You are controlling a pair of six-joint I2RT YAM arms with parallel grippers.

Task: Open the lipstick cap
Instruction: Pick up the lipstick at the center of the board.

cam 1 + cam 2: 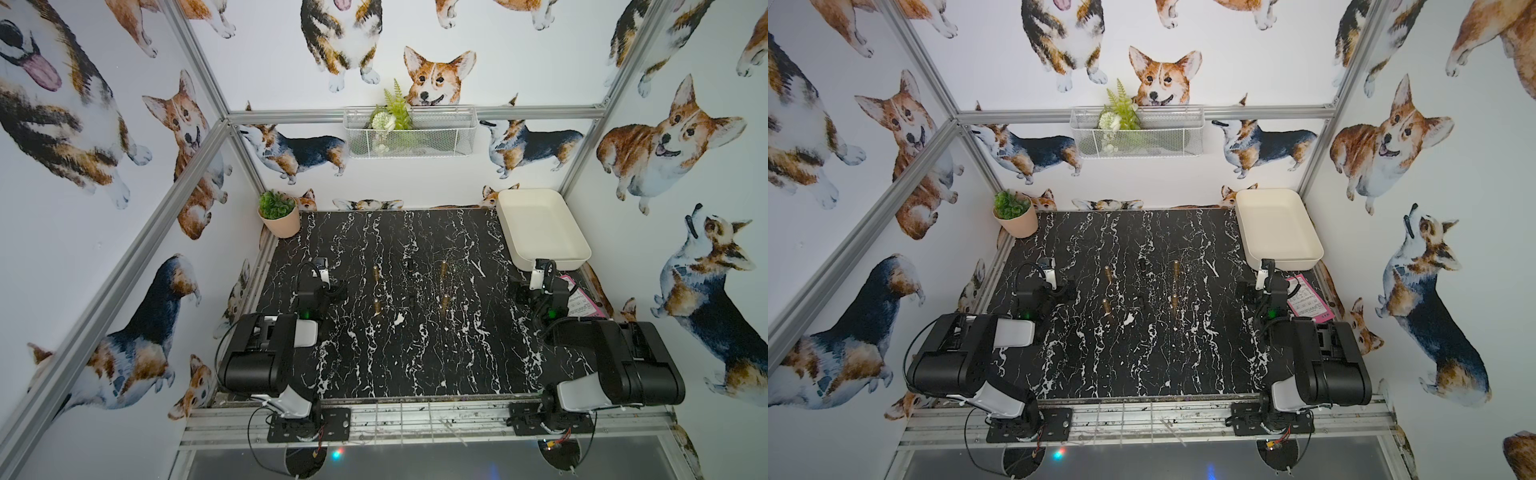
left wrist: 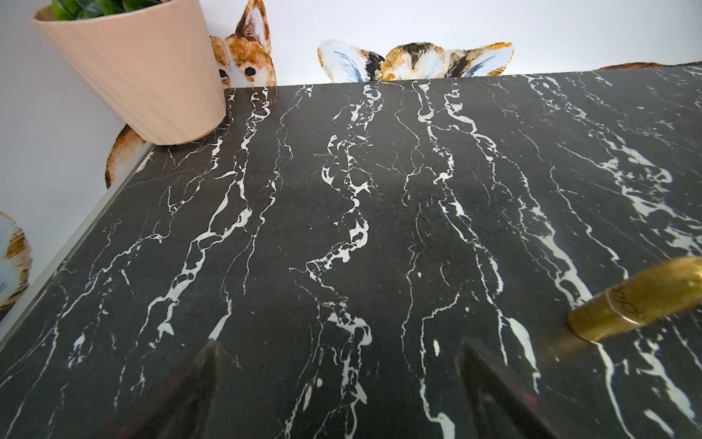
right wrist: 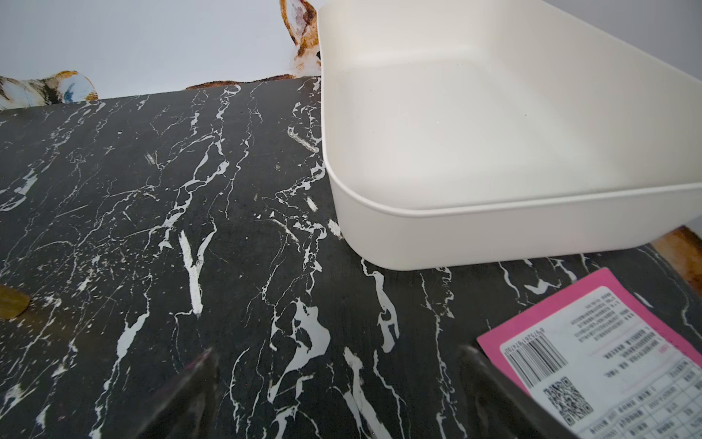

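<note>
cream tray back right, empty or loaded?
Empty. The cream tray shows only bare floor in the right wrist view and both top views.

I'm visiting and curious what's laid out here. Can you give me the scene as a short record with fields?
surface: black marble table
task items: four gold lipsticks, upright, mid-table, none held
container: white tray, empty, far right corner
paper: pink card, on the table near the tray
decor: potted plant, far left corner
left end effector: open, empty
right end effector: open, empty
</note>
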